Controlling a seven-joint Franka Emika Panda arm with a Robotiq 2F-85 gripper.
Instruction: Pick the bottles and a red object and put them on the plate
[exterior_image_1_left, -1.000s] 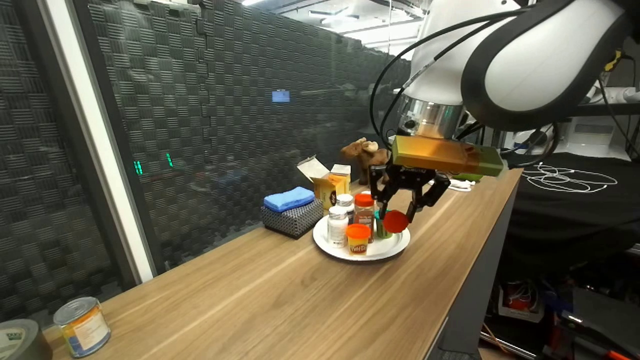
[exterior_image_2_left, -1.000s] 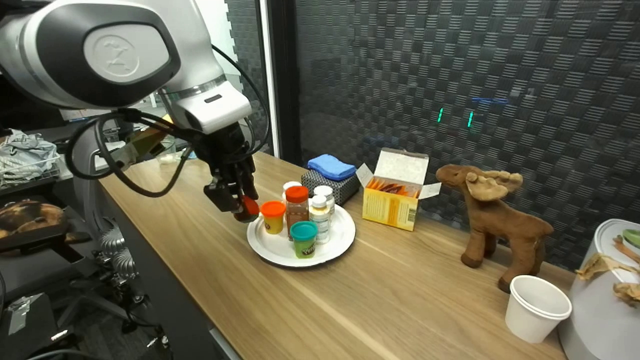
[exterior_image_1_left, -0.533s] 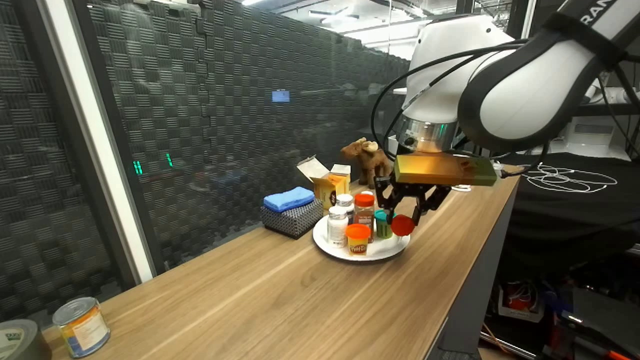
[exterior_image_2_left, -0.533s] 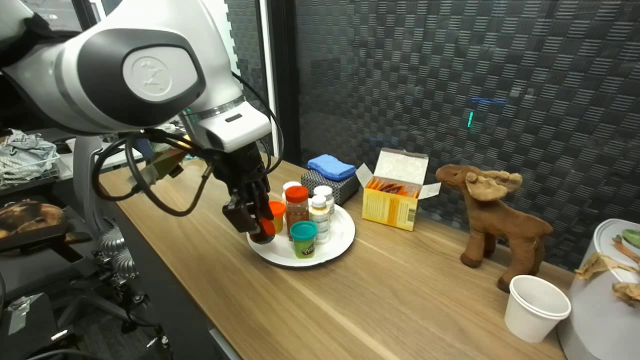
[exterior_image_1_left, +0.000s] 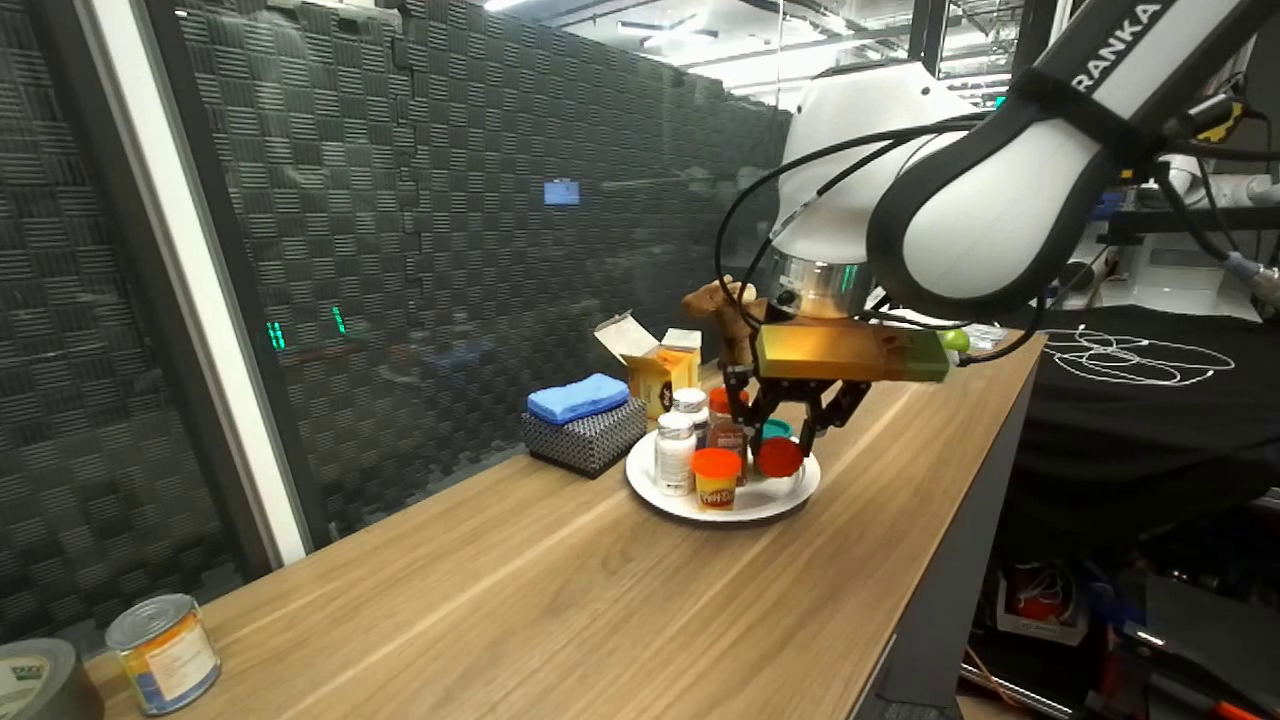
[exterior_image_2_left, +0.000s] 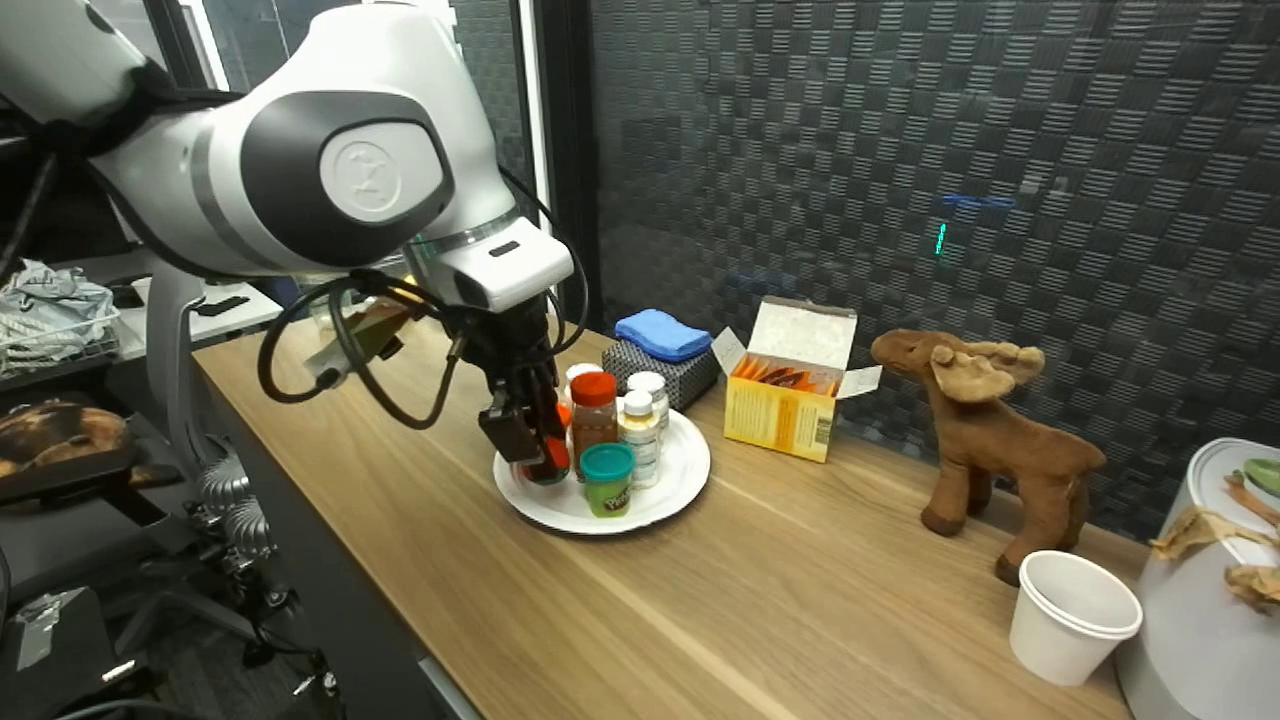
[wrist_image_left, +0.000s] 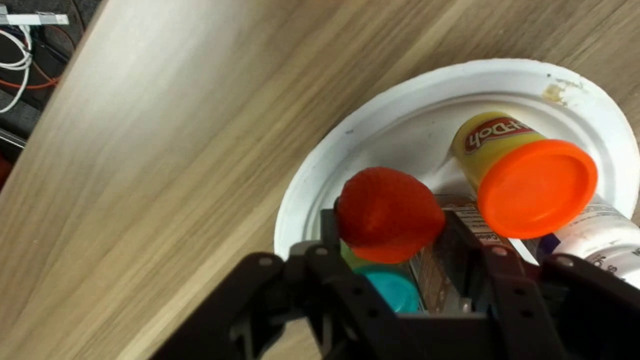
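Note:
The round red object (wrist_image_left: 390, 215) is held between the fingertips of my gripper (wrist_image_left: 389, 226). In both exterior views the gripper (exterior_image_1_left: 782, 440) holds the red object (exterior_image_2_left: 552, 460) low over the white plate (exterior_image_2_left: 690, 478); I cannot tell if it touches the plate. On the plate stand a red-brown bottle with a red lid (exterior_image_2_left: 594, 420), white bottles (exterior_image_1_left: 674, 460) with white caps, a yellow tub with an orange lid (exterior_image_1_left: 716, 485) and a green tub with a teal lid (exterior_image_2_left: 608, 490). The red object hangs beside the green tub; the gripper partly hides the yellow tub in an exterior view.
A dark patterned box (exterior_image_1_left: 585, 440) with a blue cloth (exterior_image_1_left: 578, 397) stands behind the plate. Near it are an open yellow box (exterior_image_2_left: 780, 415) and a toy moose (exterior_image_2_left: 990, 440). White cups (exterior_image_2_left: 1070, 620) and a can (exterior_image_1_left: 165, 655) stand farther off.
My gripper has come down and moved in over the plate with the red object still held. The bottles, tubs and plate have not moved.

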